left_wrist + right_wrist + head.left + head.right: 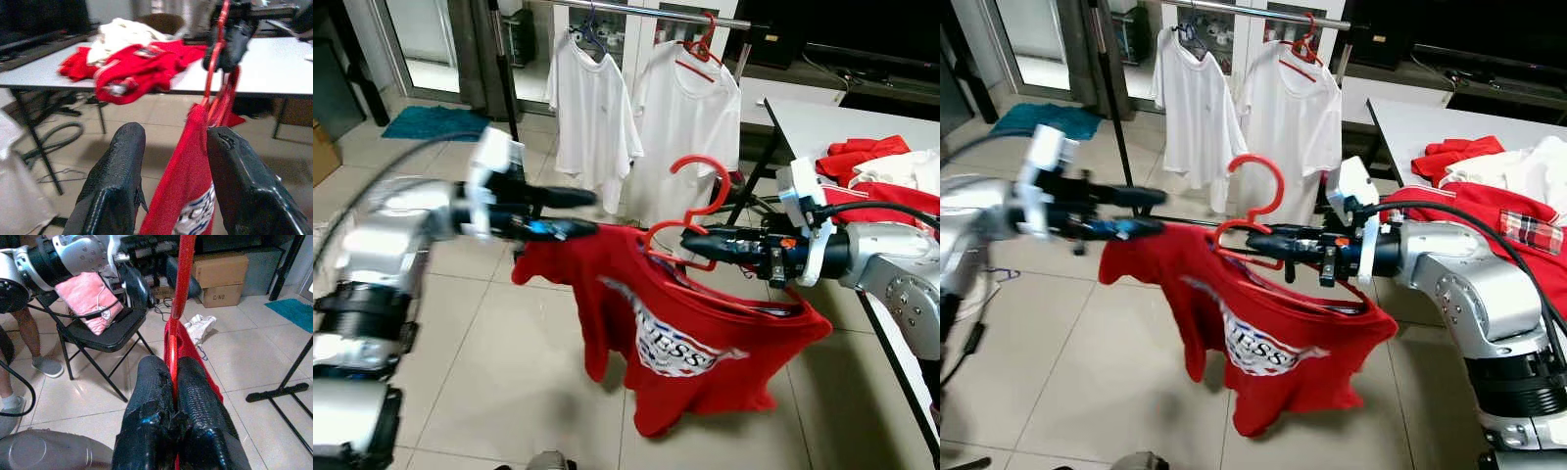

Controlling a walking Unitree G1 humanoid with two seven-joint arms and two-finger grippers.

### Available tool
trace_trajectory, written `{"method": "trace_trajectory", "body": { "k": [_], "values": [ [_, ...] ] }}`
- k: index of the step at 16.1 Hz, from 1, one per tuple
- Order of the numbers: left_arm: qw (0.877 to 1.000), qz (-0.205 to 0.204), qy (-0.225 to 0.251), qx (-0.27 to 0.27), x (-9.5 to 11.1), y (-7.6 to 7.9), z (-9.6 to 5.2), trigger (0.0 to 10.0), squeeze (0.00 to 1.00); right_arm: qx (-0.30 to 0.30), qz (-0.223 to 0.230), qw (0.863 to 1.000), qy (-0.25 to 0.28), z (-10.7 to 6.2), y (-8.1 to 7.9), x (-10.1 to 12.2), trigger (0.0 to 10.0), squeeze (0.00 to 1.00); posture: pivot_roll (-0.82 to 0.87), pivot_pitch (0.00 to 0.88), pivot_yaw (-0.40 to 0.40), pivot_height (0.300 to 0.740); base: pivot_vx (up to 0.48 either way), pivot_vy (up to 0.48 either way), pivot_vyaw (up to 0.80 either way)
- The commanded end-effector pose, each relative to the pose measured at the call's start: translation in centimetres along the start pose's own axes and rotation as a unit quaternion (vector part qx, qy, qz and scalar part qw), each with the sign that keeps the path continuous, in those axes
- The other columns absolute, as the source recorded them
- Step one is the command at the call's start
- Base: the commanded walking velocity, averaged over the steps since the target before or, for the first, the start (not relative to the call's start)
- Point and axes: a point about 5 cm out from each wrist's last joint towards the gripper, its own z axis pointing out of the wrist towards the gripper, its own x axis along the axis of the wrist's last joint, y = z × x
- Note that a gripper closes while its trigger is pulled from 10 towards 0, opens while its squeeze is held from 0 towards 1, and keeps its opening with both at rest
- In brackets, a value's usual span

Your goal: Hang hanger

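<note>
A red hanger (705, 181) carries a red T-shirt (675, 343) with white print, held in the air in front of me. My right gripper (690, 238) is shut on the hanger's neck just under the hook; in the right wrist view the red wire (185, 274) runs up from between the pressed fingers (156, 382). My left gripper (582, 213) is open at the shirt's far shoulder. The left wrist view shows red fabric (186, 186) hanging between its spread fingers (122, 161). Behind stands a clothes rail (646, 12).
Two white T-shirts (592, 108) (680, 127) hang on the rail, one on a dark hanger, one on a red one. A white table (803, 127) at right holds a pile of red and white clothes (881, 166). A folding chair (102, 333), boxes (220, 279) and a person's leg (29, 333) are nearby.
</note>
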Motion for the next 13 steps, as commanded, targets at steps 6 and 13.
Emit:
{"method": "trace_trajectory", "body": {
  "k": [6,13],
  "values": [
    [0.992,0.013,-0.042,-0.122,0.6,0.2,3.0,10.0,0.00,0.037,-0.022,0.999,-0.011,0.9,-0.7,1.0,10.0,0.00,0.01,0.000,-0.040,0.740,0.000,0.000,0.00],
    [0.983,0.016,-0.087,-0.158,-0.3,0.0,4.7,0.0,0.00,0.059,-0.028,0.998,-0.013,1.8,-1.0,1.3,10.0,0.00,0.01,0.000,-0.035,0.740,0.000,0.000,0.00]
  ]
}}
